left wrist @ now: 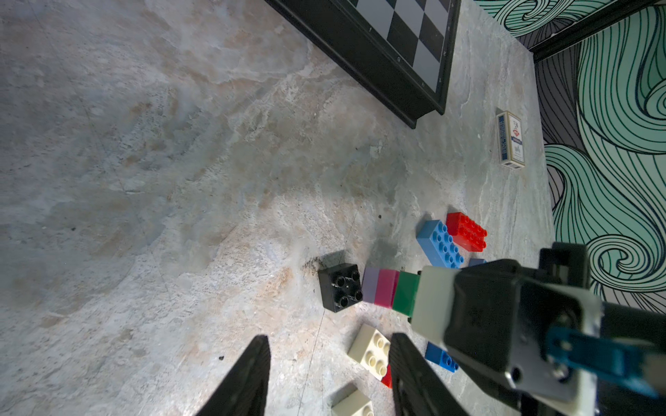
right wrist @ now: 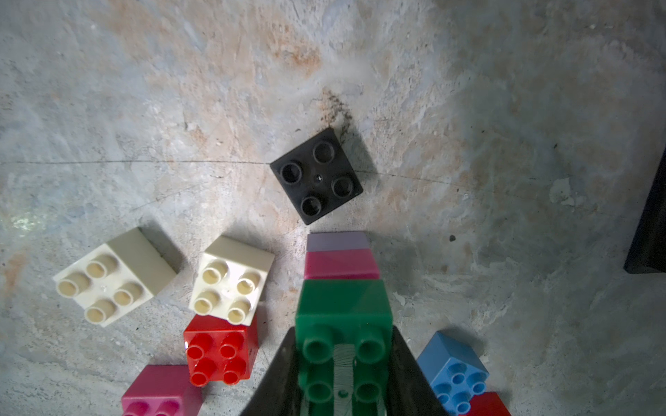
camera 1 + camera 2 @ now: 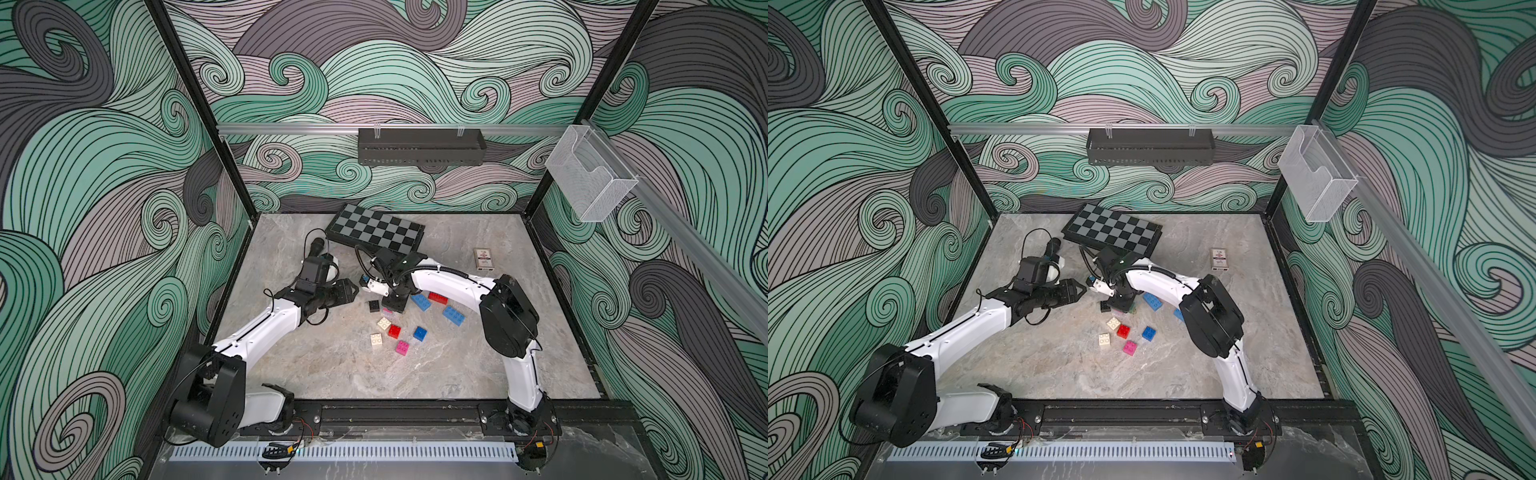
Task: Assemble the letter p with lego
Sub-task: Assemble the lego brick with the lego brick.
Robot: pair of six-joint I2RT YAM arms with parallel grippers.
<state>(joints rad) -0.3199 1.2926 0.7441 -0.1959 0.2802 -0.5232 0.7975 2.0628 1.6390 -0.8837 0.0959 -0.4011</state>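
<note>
My right gripper [image 2: 344, 374] is shut on a green brick [image 2: 344, 313], which tops a small stack with a pink brick [image 2: 340, 264] and a lilac brick [image 2: 337, 241] under it. The stack stands upright, its lilac foot close beside a loose black square brick [image 2: 316, 176]. My left gripper [image 1: 329, 345] is open and holds nothing, hovering left of the stack [image 1: 385, 291]. Loose lego lies nearby: two cream squares [image 3: 383, 323], a red square [image 3: 394, 331], a blue square [image 3: 420, 333], a pink square [image 3: 402, 347], two blue oblongs [image 3: 453, 314] and a red oblong [image 3: 438, 297].
A checkered board [image 3: 376, 232] lies at the back of the table, just behind both grippers. A small card box [image 3: 483, 259] sits at the back right. A black tray [image 3: 419, 145] and a wire basket [image 3: 590, 178] hang on the wall rails.
</note>
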